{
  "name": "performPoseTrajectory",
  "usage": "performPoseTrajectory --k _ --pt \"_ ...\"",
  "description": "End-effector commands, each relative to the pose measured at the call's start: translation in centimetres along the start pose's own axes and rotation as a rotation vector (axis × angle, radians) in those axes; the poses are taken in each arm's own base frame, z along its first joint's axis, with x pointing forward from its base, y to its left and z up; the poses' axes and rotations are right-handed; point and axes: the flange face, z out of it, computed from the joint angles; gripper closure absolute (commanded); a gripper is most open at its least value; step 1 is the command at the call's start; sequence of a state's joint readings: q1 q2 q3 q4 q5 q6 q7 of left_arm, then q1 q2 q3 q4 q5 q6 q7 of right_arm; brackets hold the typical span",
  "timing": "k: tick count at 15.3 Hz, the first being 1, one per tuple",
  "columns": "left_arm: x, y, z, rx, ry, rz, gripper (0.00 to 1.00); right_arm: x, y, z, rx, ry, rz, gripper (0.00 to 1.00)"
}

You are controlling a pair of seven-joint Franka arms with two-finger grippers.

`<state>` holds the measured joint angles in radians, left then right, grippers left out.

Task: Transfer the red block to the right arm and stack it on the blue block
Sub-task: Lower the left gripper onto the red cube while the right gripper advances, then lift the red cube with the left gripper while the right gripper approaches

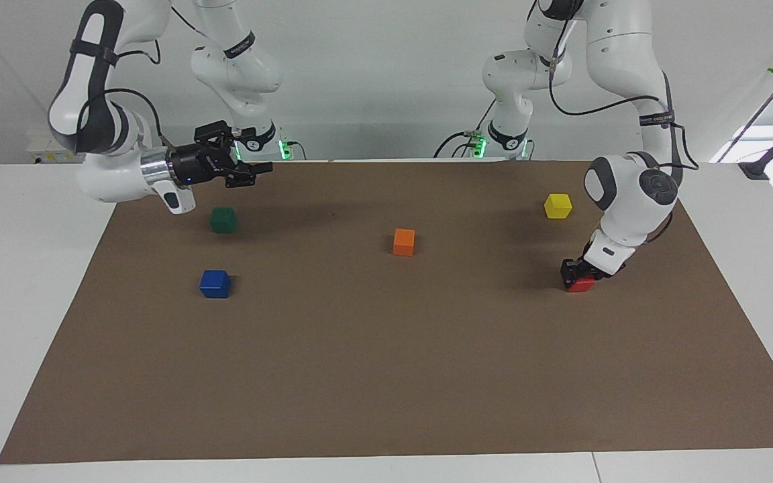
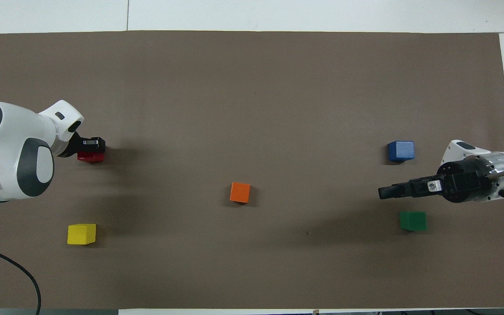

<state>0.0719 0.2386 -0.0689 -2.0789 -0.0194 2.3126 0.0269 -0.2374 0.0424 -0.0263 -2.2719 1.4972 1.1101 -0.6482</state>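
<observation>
Red block [image 1: 581, 284] is sitting on the surface at the left arm's end, the left pincer [image 1: 578, 274] clenching it; right pincer [image 1: 252, 171] is hanging released; handover and stacking on blue block [image 1: 215, 284] remaining.

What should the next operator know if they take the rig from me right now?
Left gripper: shut on the red block, which sits on the mat at the left arm's end.
Right gripper: open, in the air over the mat near the green block, holding nothing.
Blue block: on the mat at the right arm's end, nothing on it.
Done: red block gripped.
Left: lift it, hand it to the right gripper, stack it on the blue block.
</observation>
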Motion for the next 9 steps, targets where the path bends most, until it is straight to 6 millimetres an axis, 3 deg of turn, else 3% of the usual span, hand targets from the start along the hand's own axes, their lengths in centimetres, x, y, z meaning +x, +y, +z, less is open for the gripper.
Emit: performPoseTrajectory --k 1,3,5,7,9 --pt "0.1 1.3 -5.3 0.005 -0.048 -0.059 1.0 1.1 1.5 1.4 0.129 -0.017 0.002 0.0" --pt "0.7 4.2 -9.3 0.005 -0.089 -0.114 1.0 1.6 2.2 3.4 0.201 -0.005 0.003 0.0" --pt "1.0 8.8 -12.9 0.016 -0.122 -0.214 1.0 2.4 3.6 5.7 0.294 -0.005 0.019 0.0" --pt "-0.8 13.8 -16.4 -0.001 -0.142 -0.339 1.0 3.1 5.2 7.6 0.342 0.0 0.044 0.0" --pt "-3.2 17.1 -19.9 -0.077 -0.15 -0.432 1.0 3.5 6.0 9.3 0.354 0.006 0.055 0.0"
